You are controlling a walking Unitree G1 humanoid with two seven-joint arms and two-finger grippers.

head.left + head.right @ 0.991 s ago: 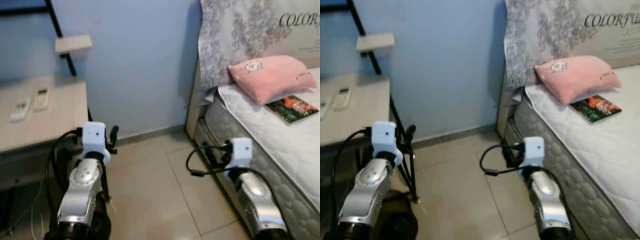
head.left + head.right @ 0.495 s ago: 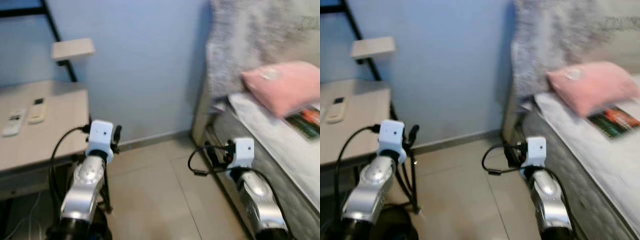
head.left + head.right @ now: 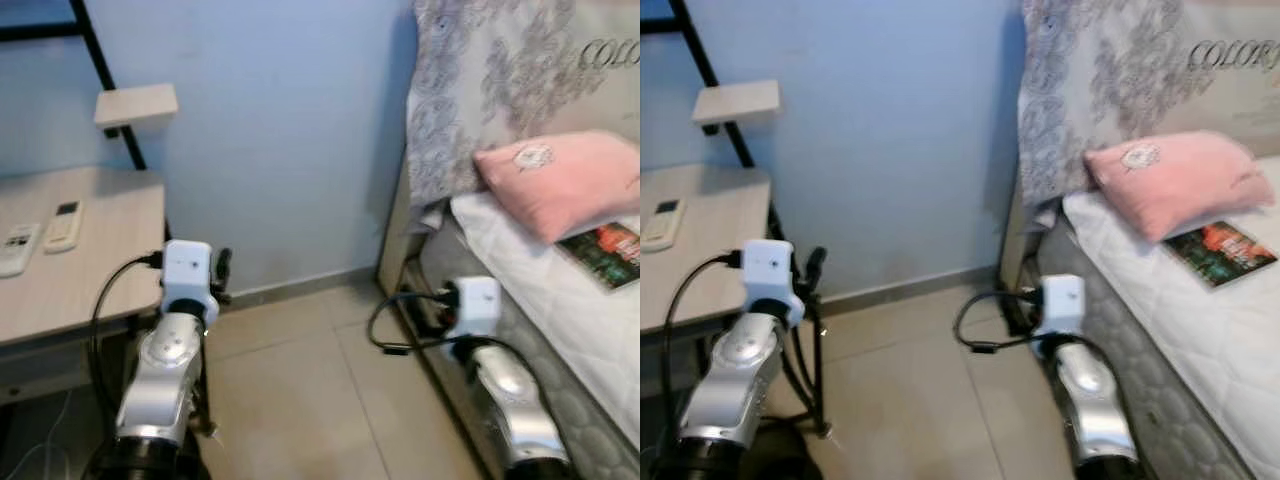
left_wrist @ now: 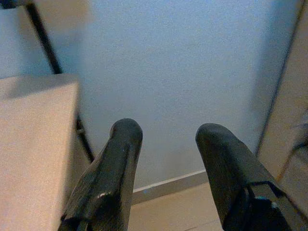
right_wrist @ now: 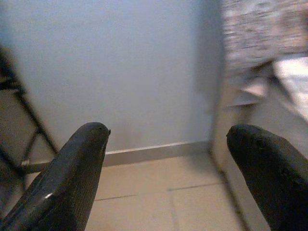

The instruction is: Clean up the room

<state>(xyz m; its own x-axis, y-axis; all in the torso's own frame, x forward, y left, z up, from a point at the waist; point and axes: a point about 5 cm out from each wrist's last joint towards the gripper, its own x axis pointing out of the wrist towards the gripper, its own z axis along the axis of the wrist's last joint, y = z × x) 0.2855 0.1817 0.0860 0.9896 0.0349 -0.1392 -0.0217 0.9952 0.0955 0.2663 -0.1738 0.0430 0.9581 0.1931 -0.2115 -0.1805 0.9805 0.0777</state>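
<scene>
A pink pillow (image 3: 560, 180) lies at the head of the bed (image 3: 520, 250) on the right, with a colourful book (image 3: 610, 245) beside it on the white mattress. Two white remote controls (image 3: 62, 225) (image 3: 15, 248) rest on the pale wooden desk (image 3: 100, 270) at the left. My left gripper (image 4: 168, 139) is held out by the desk's corner, facing the blue wall, open and holding nothing. My right gripper (image 5: 171, 139) hovers over the floor beside the bed frame, open wide and also holding nothing.
A black metal frame (image 3: 100, 60) with a small wooden shelf (image 3: 135, 103) rises behind the desk. Beige floor tiles (image 3: 300, 400) run between desk and bed up to the blue wall (image 3: 280, 130). A patterned grey cloth (image 3: 490, 80) hangs at the bed's head.
The whole picture has shifted slightly and the blur of half a second ago is gone, so the camera moved. Both arms keep the same pose in front of me.
</scene>
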